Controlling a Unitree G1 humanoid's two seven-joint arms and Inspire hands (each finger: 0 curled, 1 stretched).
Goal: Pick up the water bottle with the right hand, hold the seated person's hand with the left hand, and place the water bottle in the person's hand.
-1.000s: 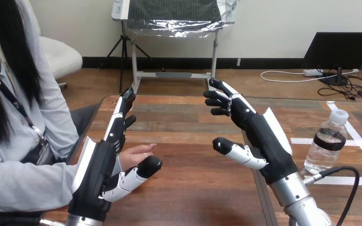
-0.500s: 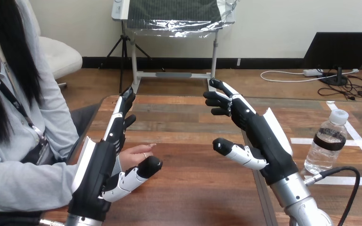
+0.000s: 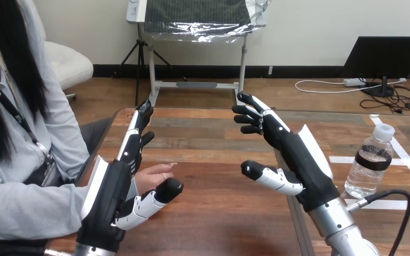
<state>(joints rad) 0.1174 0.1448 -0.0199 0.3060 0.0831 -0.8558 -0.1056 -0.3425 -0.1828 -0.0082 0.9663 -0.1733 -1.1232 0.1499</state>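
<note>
The water bottle (image 3: pixel 371 164) stands upright at the frame's right, capped and untouched, so the pickup looks not yet begun. The right hand (image 3: pixel 294 156) hovers released at centre above the counter (image 3: pixel 213 218), fingers loosely spread, empty. The left hand (image 3: pixel 113 188), straight-fingered and holding nothing, stands on edge beside the person's hand (image 3: pixel 152 175), apparently ready to support it

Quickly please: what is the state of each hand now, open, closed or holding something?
Left hand: open, fingers straight, beside the person's hand, not curled round it.
Right hand: open, holding nothing; the water bottle stands apart.
</note>
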